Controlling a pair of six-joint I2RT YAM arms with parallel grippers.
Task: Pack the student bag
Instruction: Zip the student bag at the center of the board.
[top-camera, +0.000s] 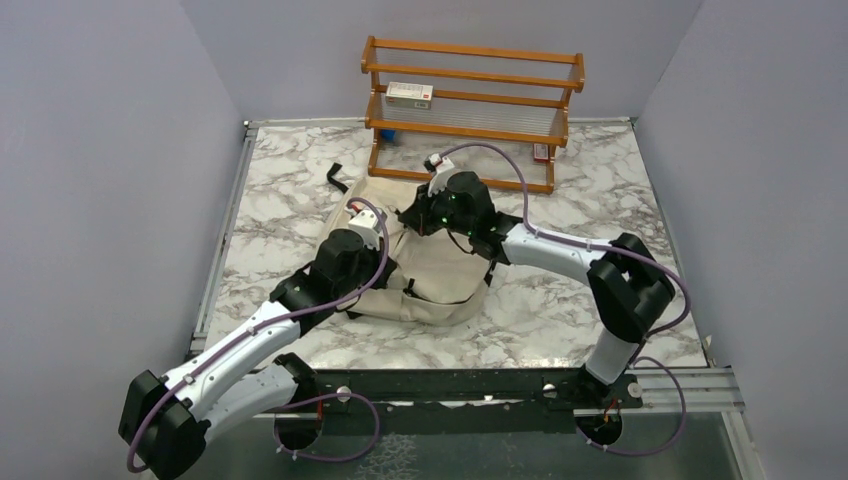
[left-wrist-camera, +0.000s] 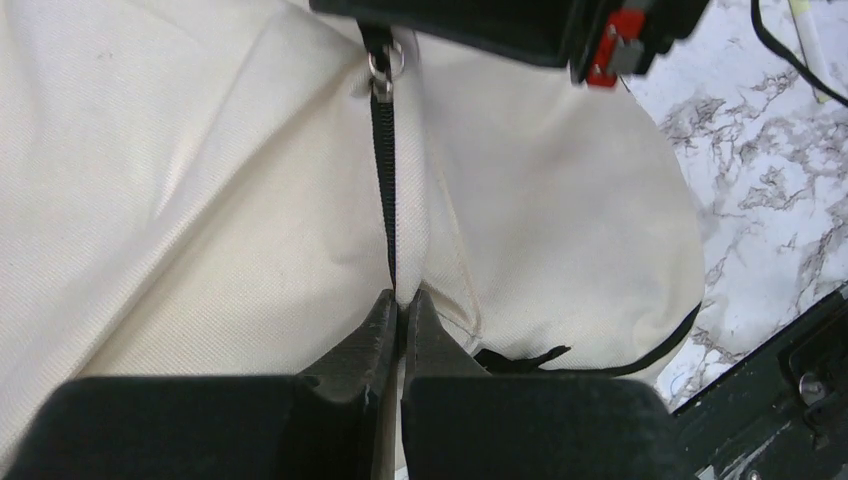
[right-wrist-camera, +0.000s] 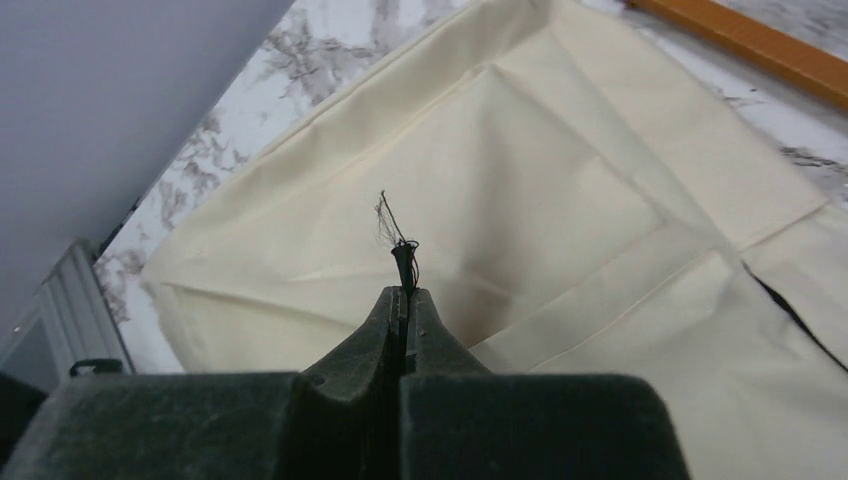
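The student bag (top-camera: 440, 275), cream canvas, lies flat in the middle of the marble table between both arms. My left gripper (left-wrist-camera: 402, 300) is shut, pinching a fold of the bag's fabric right at the near end of its black zipper (left-wrist-camera: 386, 170). The zipper runs up to a metal slider ring (left-wrist-camera: 385, 62) just under the right gripper's body. My right gripper (right-wrist-camera: 405, 292) is shut on a thin black zipper pull (right-wrist-camera: 403, 258) whose frayed tip sticks out past the fingertips, above the bag's cream cloth (right-wrist-camera: 520, 200). In the top view the right gripper is over the bag's upper part and the left one over its lower left part.
A wooden rack (top-camera: 470, 110) stands at the back of the table, close behind the bag, with a white and red box (top-camera: 409, 94) on its shelf. A black strap (top-camera: 337, 178) trails from the bag's far left corner. Grey walls close in both sides.
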